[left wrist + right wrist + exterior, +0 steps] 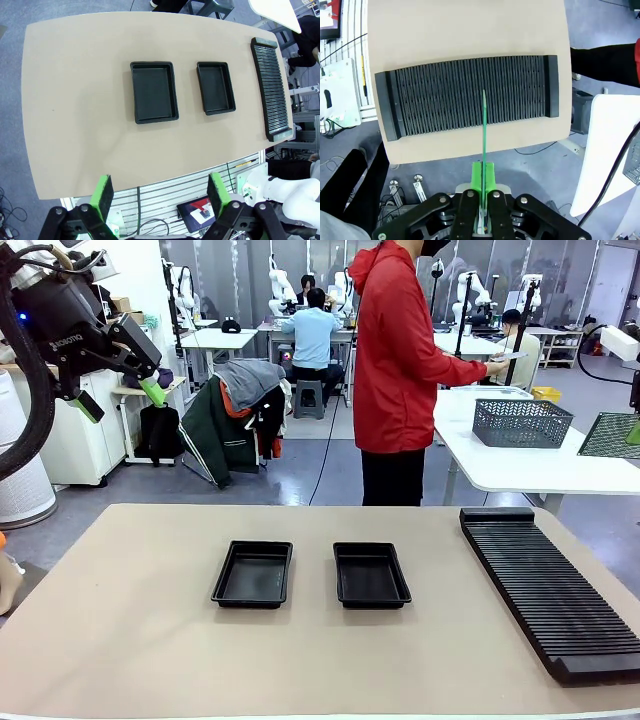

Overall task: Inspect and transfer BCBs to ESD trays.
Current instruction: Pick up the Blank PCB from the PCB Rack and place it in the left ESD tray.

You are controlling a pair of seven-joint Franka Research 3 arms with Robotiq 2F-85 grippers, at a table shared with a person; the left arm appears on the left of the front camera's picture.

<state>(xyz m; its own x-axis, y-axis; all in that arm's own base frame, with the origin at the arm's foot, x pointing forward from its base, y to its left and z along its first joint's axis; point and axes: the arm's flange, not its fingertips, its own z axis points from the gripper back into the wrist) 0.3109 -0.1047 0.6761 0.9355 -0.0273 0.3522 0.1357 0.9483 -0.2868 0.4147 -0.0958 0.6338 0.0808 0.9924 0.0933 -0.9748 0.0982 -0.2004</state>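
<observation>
**One thin flat green circuit board [483, 130] held edge-on**

Reads light, stiff, likely fragile; take it by the edge. Right gripper [483, 176] clamps its near edge above long black ribbed plastic rack [445, 95]. Left gripper [161, 189] gapes wide, empty.

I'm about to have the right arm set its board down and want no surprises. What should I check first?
1. Right gripper shut on board: ok.
2. Left tray and right tray empty: ok.
3. Left gripper open, raised off the table: ok.
4. Person away from the trays: ok.
5. Board face free of defects: cannot tell, it shows edge-on.
</observation>
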